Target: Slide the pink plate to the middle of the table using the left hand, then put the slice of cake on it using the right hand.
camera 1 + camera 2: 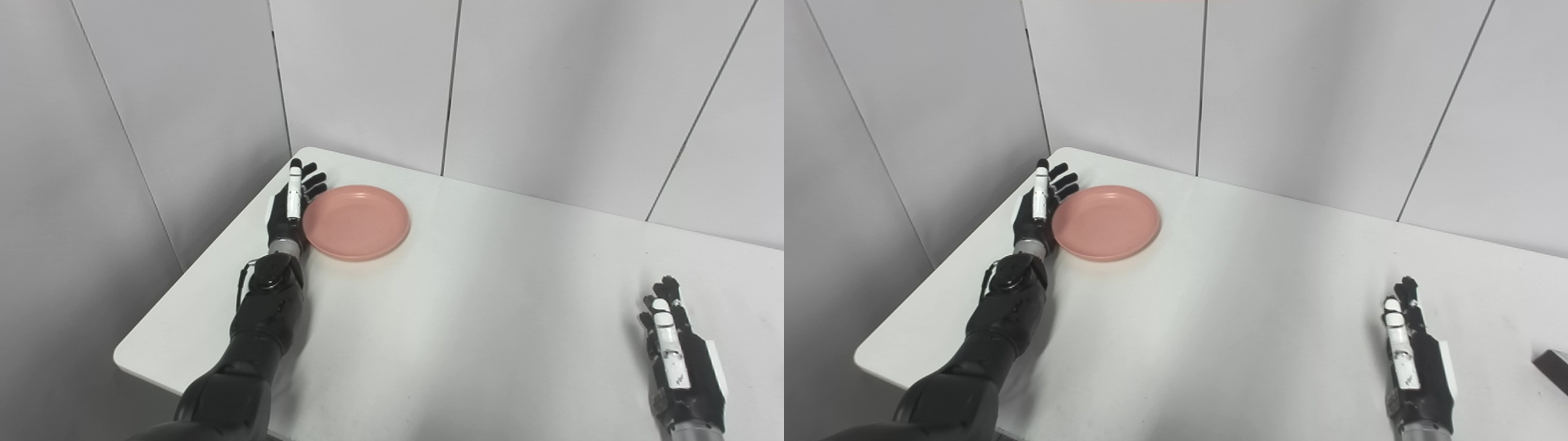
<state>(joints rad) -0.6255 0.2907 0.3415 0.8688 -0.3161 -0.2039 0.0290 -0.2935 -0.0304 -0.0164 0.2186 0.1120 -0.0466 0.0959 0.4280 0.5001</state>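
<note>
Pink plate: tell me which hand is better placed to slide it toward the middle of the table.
Left. The left hand is open right beside the pink plate, at its outer rim. The right hand rests far across the table.

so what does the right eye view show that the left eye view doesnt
Only the right eye view catches a dark object cut off at the picture's right edge, too little to identify. The left eye view adds nothing of its own. Both show the pink plate on the white table, the open left hand against its left rim, and the open right hand resting apart.
</note>
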